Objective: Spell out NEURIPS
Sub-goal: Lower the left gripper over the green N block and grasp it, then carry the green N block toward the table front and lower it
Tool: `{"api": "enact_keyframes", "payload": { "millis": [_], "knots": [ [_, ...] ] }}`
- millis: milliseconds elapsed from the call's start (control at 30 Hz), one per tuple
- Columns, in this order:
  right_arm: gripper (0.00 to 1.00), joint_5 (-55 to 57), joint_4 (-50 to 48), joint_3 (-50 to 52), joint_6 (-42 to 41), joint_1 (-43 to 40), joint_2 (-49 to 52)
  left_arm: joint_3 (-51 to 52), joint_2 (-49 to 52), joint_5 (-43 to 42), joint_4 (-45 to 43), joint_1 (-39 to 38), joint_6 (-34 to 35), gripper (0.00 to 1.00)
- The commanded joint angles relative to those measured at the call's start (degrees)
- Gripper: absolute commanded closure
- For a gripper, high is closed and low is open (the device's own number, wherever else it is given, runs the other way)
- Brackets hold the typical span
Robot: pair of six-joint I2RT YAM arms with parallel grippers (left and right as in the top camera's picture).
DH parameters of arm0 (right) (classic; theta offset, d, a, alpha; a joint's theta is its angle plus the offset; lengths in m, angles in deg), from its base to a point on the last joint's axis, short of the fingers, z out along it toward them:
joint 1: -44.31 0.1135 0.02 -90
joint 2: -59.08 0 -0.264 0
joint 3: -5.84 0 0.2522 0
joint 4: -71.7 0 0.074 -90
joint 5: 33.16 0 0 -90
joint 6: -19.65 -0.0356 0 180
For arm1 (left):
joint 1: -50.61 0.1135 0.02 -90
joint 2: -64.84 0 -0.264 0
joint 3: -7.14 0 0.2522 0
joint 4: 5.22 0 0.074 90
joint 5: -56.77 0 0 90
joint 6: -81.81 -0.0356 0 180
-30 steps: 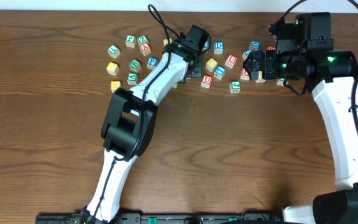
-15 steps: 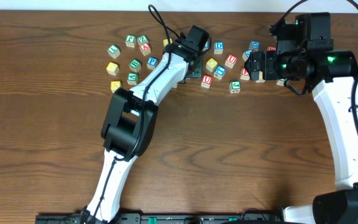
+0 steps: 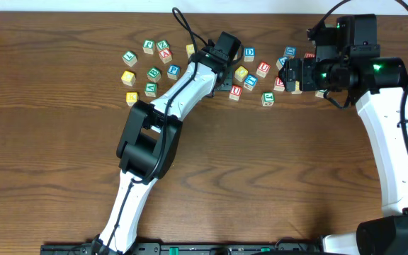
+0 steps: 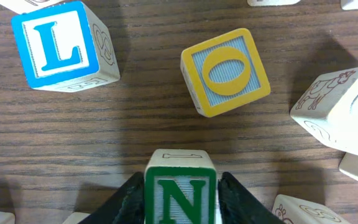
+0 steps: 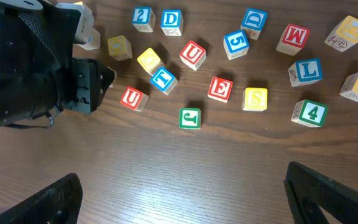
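My left gripper (image 4: 180,190) is closing on a green N block (image 4: 180,198), just above the table among the letter blocks; in the overhead view it (image 3: 223,71) covers the block. A yellow O block (image 4: 225,71) and a blue L block (image 4: 55,46) lie just beyond it. My right gripper (image 5: 185,199) is open and empty, above bare wood on the near side of the right cluster, and also shows in the overhead view (image 3: 289,74). In its view lie two red U blocks (image 5: 192,55) (image 5: 132,98), a red E (image 5: 220,88) and a yellow S (image 5: 255,98).
More blocks lie around: a green J (image 5: 190,117), a red M (image 5: 293,37), a green 4 (image 5: 306,112), a blue D (image 3: 249,52), and a left cluster (image 3: 151,71). A white picture block (image 4: 344,109) sits right of the left gripper. The left arm (image 5: 36,74) fills the right wrist view's left side.
My left gripper has shifted very slightly to the right, closing on the N block. The right arm has not moved.
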Motion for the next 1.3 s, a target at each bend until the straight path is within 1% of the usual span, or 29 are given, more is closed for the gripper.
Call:
{"api": "enact_keyframes", "payload": {
  "millis": [0,333,467,633,800,967,1067,1133,1200,1267],
  "knots": [
    [0.01,0.2,0.2,-0.7,-0.2,0.4,0.1,0.7,0.5,0.9,-0.1,0.0,0.5,0.65],
    [0.01,0.2,0.1,-0.7,-0.1,0.4,0.1,0.5,-1.2,0.9,-0.1,0.1,0.2,0.67],
    [0.01,0.2,0.1,-0.7,-0.1,0.4,0.1,0.5,-4.9,1.0,0.1,0.2,0.1,0.68],
    [0.01,0.9,0.1,-0.7,-0.1,0.4,0.1,0.5,-12.2,2.0,2.3,0.2,-0.2,0.68],
    [0.01,1.7,0.2,-0.7,-0.2,0.4,0.1,0.5,-20.8,2.0,8.8,0.2,-0.1,0.68],
    [0.01,1.7,0.2,-0.7,-0.2,0.4,0.1,0.5,-27.5,2.0,18.9,0.2,-0.1,0.69],
    [0.01,1.7,0.2,-0.7,-0.2,0.4,0.1,0.5,-28.6,1.9,25.7,0.2,1.2,0.68],
    [0.01,1.7,0.1,-0.7,-0.2,0.4,0.1,0.8,-28.3,1.9,30.6,0.2,3.5,0.69],
    [0.01,1.7,0.0,-0.7,-0.2,0.4,0.1,2.1,-28.3,1.9,32.8,0.2,5.4,0.69],
    [0.01,1.7,0.0,-0.7,-0.2,0.4,0.1,4.4,-28.3,1.9,33.2,0.1,7.0,0.69]
  ]
}}
